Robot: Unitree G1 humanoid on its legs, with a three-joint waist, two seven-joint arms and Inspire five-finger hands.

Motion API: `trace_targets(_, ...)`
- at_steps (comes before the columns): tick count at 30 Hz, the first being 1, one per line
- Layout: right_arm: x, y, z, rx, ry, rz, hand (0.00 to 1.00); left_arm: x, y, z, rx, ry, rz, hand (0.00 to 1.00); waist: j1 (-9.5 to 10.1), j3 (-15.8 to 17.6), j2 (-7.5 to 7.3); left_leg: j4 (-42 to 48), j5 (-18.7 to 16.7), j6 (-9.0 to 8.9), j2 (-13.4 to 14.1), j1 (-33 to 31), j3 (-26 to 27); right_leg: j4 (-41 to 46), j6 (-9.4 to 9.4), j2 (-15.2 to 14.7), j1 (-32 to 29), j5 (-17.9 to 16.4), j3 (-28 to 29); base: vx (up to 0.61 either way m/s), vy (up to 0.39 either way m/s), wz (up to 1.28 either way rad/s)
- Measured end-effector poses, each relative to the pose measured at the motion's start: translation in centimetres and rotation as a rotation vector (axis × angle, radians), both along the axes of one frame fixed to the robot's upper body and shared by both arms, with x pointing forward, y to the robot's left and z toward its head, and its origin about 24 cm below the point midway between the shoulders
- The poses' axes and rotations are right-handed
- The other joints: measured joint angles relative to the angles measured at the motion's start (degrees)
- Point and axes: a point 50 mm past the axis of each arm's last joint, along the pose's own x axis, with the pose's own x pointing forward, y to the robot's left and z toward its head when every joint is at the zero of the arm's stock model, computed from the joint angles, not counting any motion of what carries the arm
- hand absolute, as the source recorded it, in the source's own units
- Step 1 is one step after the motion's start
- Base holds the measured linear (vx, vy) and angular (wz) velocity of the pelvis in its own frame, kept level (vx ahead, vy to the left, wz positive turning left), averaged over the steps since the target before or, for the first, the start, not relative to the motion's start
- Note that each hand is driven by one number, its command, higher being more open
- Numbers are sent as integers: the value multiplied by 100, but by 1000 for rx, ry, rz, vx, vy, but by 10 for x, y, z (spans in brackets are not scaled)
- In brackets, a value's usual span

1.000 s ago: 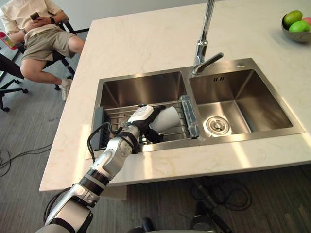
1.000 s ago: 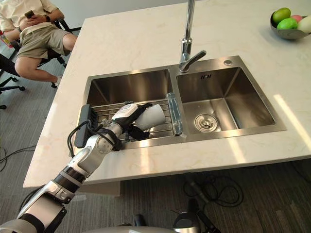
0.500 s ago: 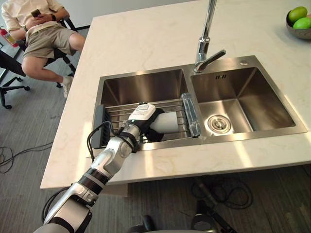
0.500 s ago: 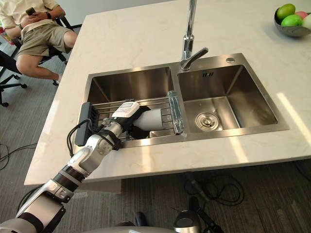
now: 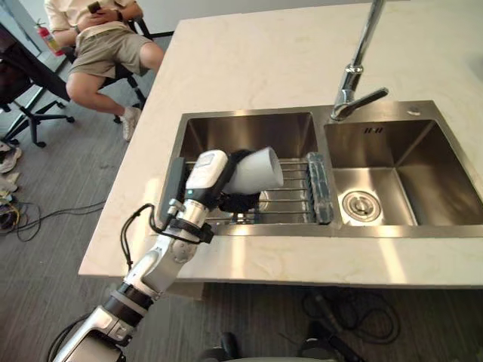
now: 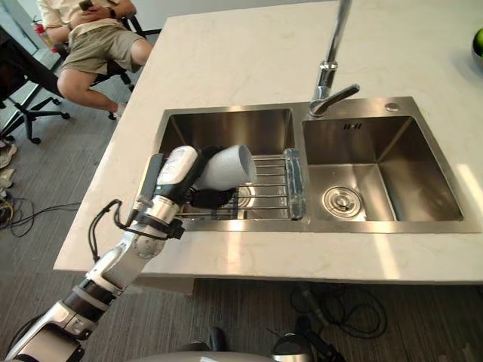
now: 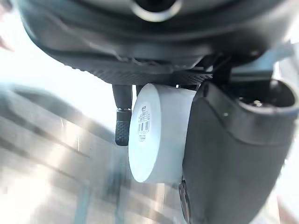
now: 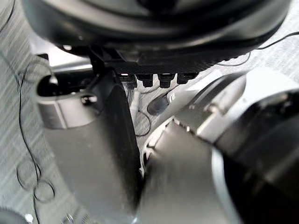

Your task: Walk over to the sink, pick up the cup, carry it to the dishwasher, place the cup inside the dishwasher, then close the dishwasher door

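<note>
1. Nearest, the right hand (image 8: 91, 140) hangs idle over the floor; it's open and empty.
2. The left hand (image 5: 205, 170) has fingers and thumb wrapped round the white cup (image 5: 256, 170), sideways above the drying rack (image 5: 296, 199). Looks raised for carrying.
3. Sink faucet (image 5: 355, 75) at 1 o'clock, seated person (image 5: 106, 38) at 11.

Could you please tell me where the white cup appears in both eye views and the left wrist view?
Left eye view: cup left of centre, above the sink rack.
Right eye view: cup left of centre, above the rack.
Left wrist view: cup between thumb and fingers.
Shared landmark: the left hand gripping it.
</note>
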Motion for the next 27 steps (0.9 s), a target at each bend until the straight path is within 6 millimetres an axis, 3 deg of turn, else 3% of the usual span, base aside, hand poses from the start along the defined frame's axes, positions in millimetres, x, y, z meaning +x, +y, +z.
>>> trace_targets(2, -6, 0, -1, -3, 18, 36, 100, -11, 20, 26, -199, -74, -20, 0, 129, -120, 0, 12, 23, -15, 7, -5, -208, 161, 9, -12, 72, -147, -193, -31, -31, 49)
trace_targets(6, -12, -5, -1, -9, 42, 86, 100, -24, 19, 42, -365, -74, -166, 0, 355, -289, -32, -17, 91, -32, 1, -47, -444, 279, 7, -21, 158, -266, -460, -16, -28, 40)
trace_targets(12, -1, -8, 0, -19, 29, 215, 100, -31, 18, 17, -448, 62, -143, 0, 466, -404, -27, -131, 298, -56, 5, -132, -801, 514, -11, -28, 163, -404, -786, -51, -28, 30)
trace_targets(15, -3, -8, 0, -24, 47, 249, 100, -36, 30, 5, -503, 117, -50, 0, 545, -403, -28, -172, 495, -46, -29, -311, -1049, 742, -17, -78, 192, -548, -1215, -76, -31, 76)
trace_targets(17, -12, -5, -2, -12, 73, 237, 100, -37, 33, 5, -527, 120, -36, 0, 569, -386, -55, -314, 845, 212, -181, -486, -672, 790, -13, -169, 382, -597, -1844, -120, 28, 162)
trace_targets(18, -19, -2, -3, -1, 90, 203, 100, -38, 34, 7, -526, 111, -43, 0, 596, -365, -83, -433, 764, 819, -115, -506, 182, 855, -3, -262, 509, -612, -2299, -117, 103, 207)
trace_targets(19, -22, -1, -2, -1, 90, 171, 100, -37, 34, 9, -506, 102, -43, 0, 573, -319, -145, -189, 666, 1039, 146, -585, 1461, 962, -4, -290, 683, -613, -2683, -90, 172, 221)
trace_targets(21, -30, -3, -2, -4, 95, 107, 100, -37, 32, 14, -483, 82, -49, 0, 413, -325, -121, 257, 628, 1026, 483, -623, 2786, 1135, -7, -356, 1002, -621, -3234, 15, 217, 245)
trace_targets(23, -36, -7, -1, -13, 105, 71, 100, -40, 37, 26, -467, 15, -30, 0, 396, -309, -74, 499, 451, 871, 572, -685, 3451, 1505, -22, -544, 1200, -666, -3852, 52, 237, 217)
trace_targets(27, -27, -5, 0, -22, 72, 73, 100, -39, 75, 40, -462, -87, 150, 0, 481, -135, -226, 509, 377, 944, 179, -782, 3204, 1317, -8, -565, 1279, -1176, -3702, -12, 113, 67)
